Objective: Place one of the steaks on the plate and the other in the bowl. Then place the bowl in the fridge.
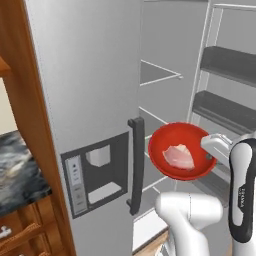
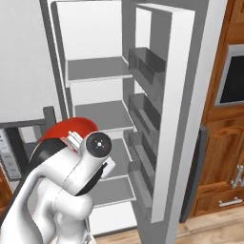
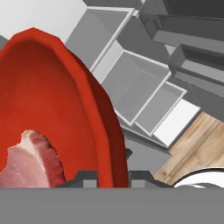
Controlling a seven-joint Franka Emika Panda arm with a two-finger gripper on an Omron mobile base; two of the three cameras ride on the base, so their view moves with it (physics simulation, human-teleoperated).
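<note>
Gripper (image 3: 113, 180) is clamped on the rigid red bowl's (image 1: 172, 139) rim at about four o'clock — probably slippery — with the soft pink steak (image 1: 179, 156) loose inside, facing the open fridge (image 2: 97, 71).

Open fridge (image 2: 183, 95), grey shelves (image 2: 97, 69) stacked inside, door bins (image 2: 143, 62), wooden floor (image 2: 205, 228) below

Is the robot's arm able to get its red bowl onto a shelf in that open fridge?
Probably yes: the gripper holds the shallow red bowl before the silver-grey fridge, whose door stands open, with bare shelves ahead.
</note>
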